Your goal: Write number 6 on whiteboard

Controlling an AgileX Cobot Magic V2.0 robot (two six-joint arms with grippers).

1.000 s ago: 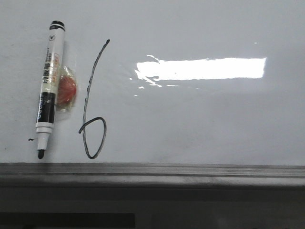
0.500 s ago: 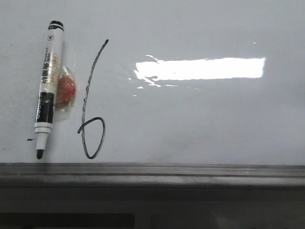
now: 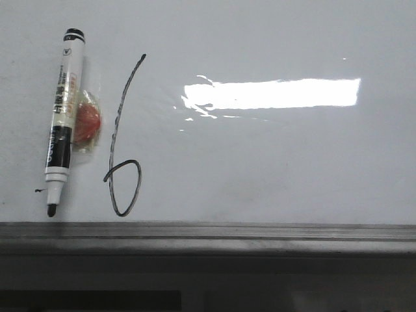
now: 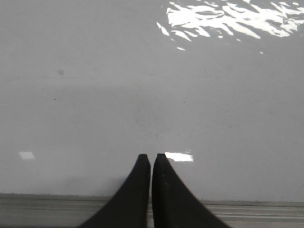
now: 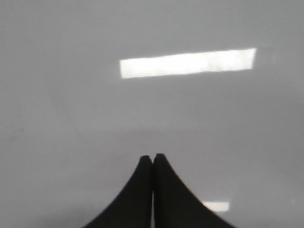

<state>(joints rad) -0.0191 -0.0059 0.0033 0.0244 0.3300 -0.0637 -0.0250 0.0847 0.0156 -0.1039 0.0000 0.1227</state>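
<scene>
A thin black number 6 (image 3: 121, 146) is drawn on the whiteboard (image 3: 273, 162), a long slanted stem ending in a narrow loop near the grey ledge. Left of it lies an uncapped black-and-white marker (image 3: 62, 120), tip toward the ledge, with no gripper touching it. Neither gripper shows in the front view. The left gripper (image 4: 151, 156) is shut with nothing in it, hanging over bare whiteboard (image 4: 142, 95) near the ledge. The right gripper (image 5: 153, 156) is also shut and empty over bare whiteboard (image 5: 71, 118).
A small red object in clear wrap (image 3: 86, 121) lies against the marker's right side. A tiny black smudge (image 3: 39, 190) sits left of the marker tip. The grey metal ledge (image 3: 208, 234) runs along the board's lower edge. A bright rectangular glare (image 3: 273, 93) lies right of the 6.
The marker, red object and the 6 all sit slightly further left in the front view than a second ago, a small shift of the whole view. Nothing else differs.
</scene>
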